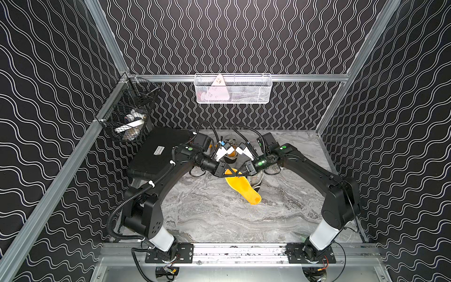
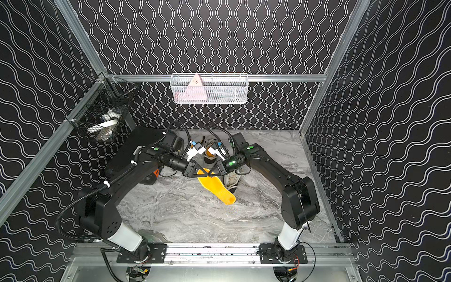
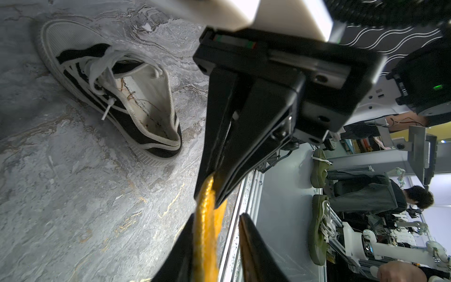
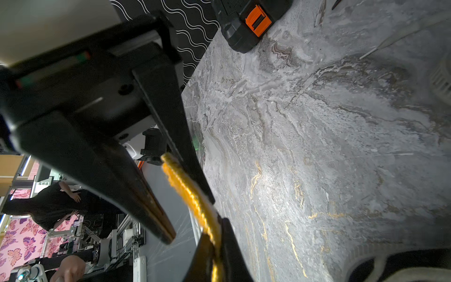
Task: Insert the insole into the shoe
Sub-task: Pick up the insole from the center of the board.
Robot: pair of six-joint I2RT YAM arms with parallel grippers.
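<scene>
A yellow insole (image 1: pixel 244 188) (image 2: pixel 217 186) hangs tilted over the marble table, its upper end between both grippers. My right gripper (image 1: pixel 240 173) (image 4: pixel 216 232) is shut on that end's edge (image 4: pixel 192 197). My left gripper (image 1: pixel 230 173) (image 3: pixel 218 219) straddles the same edge (image 3: pixel 205 232). One finger lies against it and a gap shows on the other side. A black and white sneaker, the shoe (image 3: pixel 136 127) (image 1: pixel 256 180) (image 2: pixel 231 179), lies on the table beside the insole. It sits partly under my right arm and its inside is bare.
A second shoe (image 1: pixel 230 157) sits behind the grippers. A black case (image 1: pixel 158 151) lies at the left, with a black and orange tool (image 4: pixel 246 22) near it. A black wire basket (image 1: pixel 129 109) and a white basket (image 1: pixel 231 89) hang on the walls.
</scene>
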